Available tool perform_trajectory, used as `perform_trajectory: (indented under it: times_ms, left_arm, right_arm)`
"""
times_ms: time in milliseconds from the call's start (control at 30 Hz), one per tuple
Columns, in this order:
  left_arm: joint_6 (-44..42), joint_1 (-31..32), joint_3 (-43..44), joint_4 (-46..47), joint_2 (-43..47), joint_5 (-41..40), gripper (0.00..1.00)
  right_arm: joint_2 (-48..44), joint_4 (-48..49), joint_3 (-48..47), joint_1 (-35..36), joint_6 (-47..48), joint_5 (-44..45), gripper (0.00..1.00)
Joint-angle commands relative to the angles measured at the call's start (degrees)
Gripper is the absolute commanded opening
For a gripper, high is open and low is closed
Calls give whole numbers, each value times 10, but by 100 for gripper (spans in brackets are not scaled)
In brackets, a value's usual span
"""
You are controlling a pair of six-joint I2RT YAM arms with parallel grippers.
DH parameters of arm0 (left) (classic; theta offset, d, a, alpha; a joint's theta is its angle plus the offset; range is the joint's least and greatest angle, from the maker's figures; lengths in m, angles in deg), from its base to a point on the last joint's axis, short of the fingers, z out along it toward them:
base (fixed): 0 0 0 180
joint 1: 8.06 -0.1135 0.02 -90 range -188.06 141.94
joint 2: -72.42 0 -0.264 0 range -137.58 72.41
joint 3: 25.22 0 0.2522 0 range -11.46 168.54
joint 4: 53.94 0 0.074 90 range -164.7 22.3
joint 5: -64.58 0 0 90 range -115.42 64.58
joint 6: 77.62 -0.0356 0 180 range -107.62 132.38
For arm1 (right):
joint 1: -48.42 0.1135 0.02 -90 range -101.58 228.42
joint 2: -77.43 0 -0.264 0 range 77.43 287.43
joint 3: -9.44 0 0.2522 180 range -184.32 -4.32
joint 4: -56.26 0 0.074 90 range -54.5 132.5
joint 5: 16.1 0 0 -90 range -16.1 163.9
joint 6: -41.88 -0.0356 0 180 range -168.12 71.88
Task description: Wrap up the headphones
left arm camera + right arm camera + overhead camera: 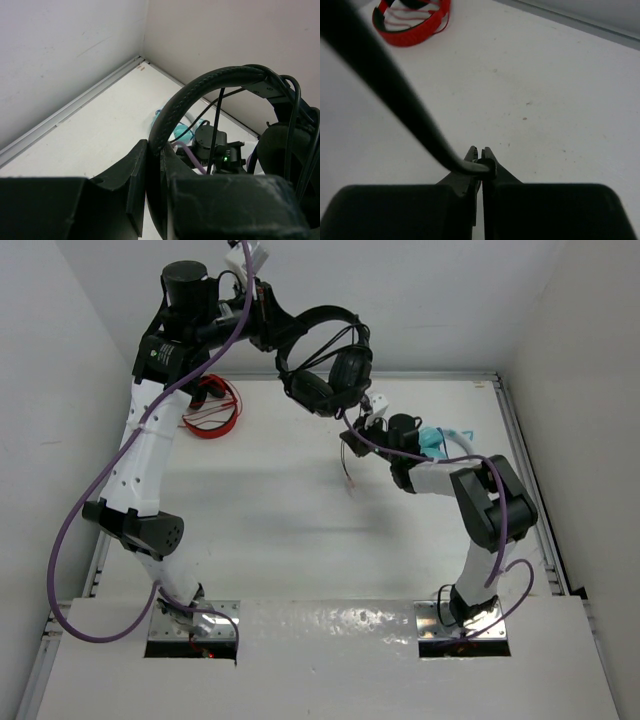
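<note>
The black headphones hang in the air above the back of the table. My left gripper is shut on their headband; in the left wrist view the padded headband runs down between the jaws of the left gripper. The ear cups hang below, with cable loops across the band. My right gripper sits just below the cups and is shut on the thin dark cable, pinched at the tips of the right gripper. A short cable end dangles under it.
The red headphones lie at the back left of the table and also show in the right wrist view. The light blue headphones lie at the back right behind the right arm, and show in the left wrist view. Walls enclose the table.
</note>
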Motion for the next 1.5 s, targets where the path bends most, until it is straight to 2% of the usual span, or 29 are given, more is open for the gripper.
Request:
perform_trajectory:
  times_ms: [0,33,133,367,567,700,733,800,833,867,933,967,1033,1067,1167,1300,1333,1467]
  left_arm:
    - [-4,-6,14,15,29,-22,0]
    - [-9,-6,13,9,32,-28,0]
    - [-37,-6,13,-14,41,-44,0]
    - [-62,-8,15,-45,41,-54,0]
    - [-111,-9,13,-73,37,-51,0]
    - [-118,-9,14,-83,40,-10,0]
    - [-107,-11,14,-80,41,3,0]
    - [-22,-33,-6,-26,47,91,0]
    - [21,-43,-42,43,50,117,0]
    - [127,-66,-66,83,52,140,0]
    - [231,-87,-113,203,56,184,0]
    - [286,-102,-135,223,57,182,0]
    - [280,-109,-120,200,48,136,0]
    - [276,-114,-93,182,46,84,0]
    - [304,-140,-71,137,29,-1,0]
    - [283,-151,-50,65,15,-133,0]
    - [274,-151,-55,60,16,-145,0]
    - [234,-148,-121,79,19,-211,0]
  right_arm:
    - [5,147,2,-3,-157,62,0]
    - [-2,201,38,-7,-173,92,0]
    - [-35,239,88,-36,-198,172,0]
    - [-163,179,198,-146,-180,246,0]
    - [-210,97,176,-236,-147,215,0]
    - [-203,23,125,-258,-119,188,0]
    - [-198,-8,104,-258,-110,181,0]
    - [-181,-34,84,-258,-97,154,0]
    - [-176,-59,66,-256,-99,142,0]
    - [-174,-70,59,-236,-103,135,0]
    - [-177,-89,44,-189,-79,159,0]
    - [-178,-91,41,-134,-52,175,0]
    - [-168,-95,27,-81,-45,192,0]
    - [-161,-95,21,-31,-49,193,0]
    - [-124,-112,-12,76,-46,211,0]
    - [-74,-110,-75,191,-49,190,0]
    - [-53,-113,-93,228,-52,132,0]
    - [5,-194,-214,307,-31,18,0]
